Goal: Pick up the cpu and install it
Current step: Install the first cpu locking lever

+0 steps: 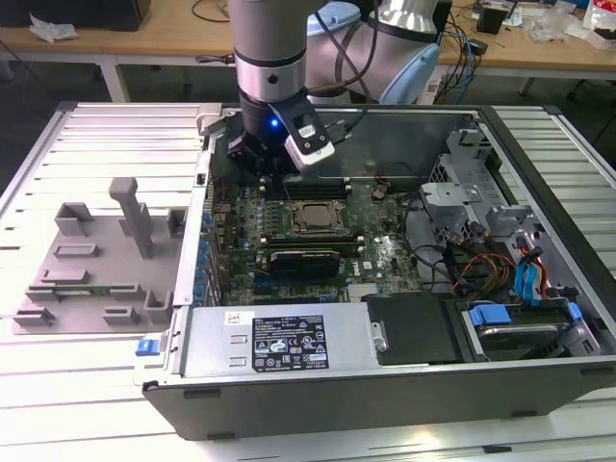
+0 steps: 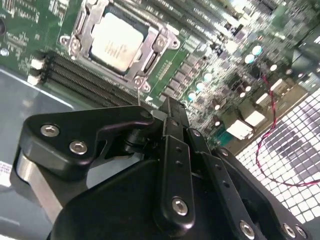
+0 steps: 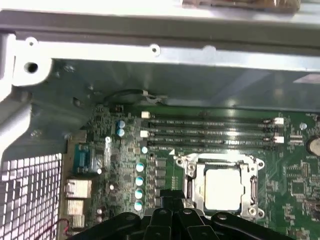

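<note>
In the exterior view, your gripper (image 1: 274, 181) hangs over the motherboard (image 1: 385, 255), clenched on nothing. The cpu (image 1: 313, 218) lies flat in its socket (image 1: 287, 221), just toward the exterior view's right of the gripper, apart from it.

We see the exterior view brightly and evenly lit from overhead, the slatted table (image 1: 96, 125) washed almost white while the inside of the computer case (image 1: 385, 385) lies in softer shade. In the second wrist view, glare bleaches the cpu (image 2: 116, 41) and the mesh panel (image 2: 295, 170), and the gripper (image 2: 169, 107), close to the lens, reads dark and soft. We find the first wrist view hazy and blurred, with the case rim overexposed and the cpu's top a pale glowing patch.
</note>
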Motion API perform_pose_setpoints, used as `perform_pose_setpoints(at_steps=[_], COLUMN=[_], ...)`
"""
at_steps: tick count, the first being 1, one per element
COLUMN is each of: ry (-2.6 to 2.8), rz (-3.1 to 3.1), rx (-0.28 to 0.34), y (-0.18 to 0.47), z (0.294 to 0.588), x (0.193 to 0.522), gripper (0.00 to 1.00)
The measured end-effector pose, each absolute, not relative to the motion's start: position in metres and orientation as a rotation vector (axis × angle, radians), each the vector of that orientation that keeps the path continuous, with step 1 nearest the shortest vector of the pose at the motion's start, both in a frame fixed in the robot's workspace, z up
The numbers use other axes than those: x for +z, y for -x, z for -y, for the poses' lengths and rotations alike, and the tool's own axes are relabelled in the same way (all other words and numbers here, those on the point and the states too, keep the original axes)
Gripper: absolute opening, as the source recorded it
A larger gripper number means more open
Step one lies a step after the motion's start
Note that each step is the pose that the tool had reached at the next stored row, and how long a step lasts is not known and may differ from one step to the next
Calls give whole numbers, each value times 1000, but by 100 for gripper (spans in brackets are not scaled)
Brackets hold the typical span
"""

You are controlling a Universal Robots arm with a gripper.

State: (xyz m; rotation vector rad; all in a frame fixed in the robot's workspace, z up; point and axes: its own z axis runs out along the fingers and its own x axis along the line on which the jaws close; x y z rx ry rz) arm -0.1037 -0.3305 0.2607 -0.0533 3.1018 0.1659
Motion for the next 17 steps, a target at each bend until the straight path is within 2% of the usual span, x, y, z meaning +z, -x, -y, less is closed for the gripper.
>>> perform_pose_setpoints(at_steps=[2, 4, 9, 11, 17], ry=[53, 53, 55, 56, 55], rz=[-3101, -3097, -3075, -3069, -3065], rx=[172, 206, 362, 401, 433], y=[107, 108, 114, 115, 111], z=[330, 330, 330, 330, 330], x=[261, 260, 260, 259, 254], gripper=[11, 11, 11, 11, 11])
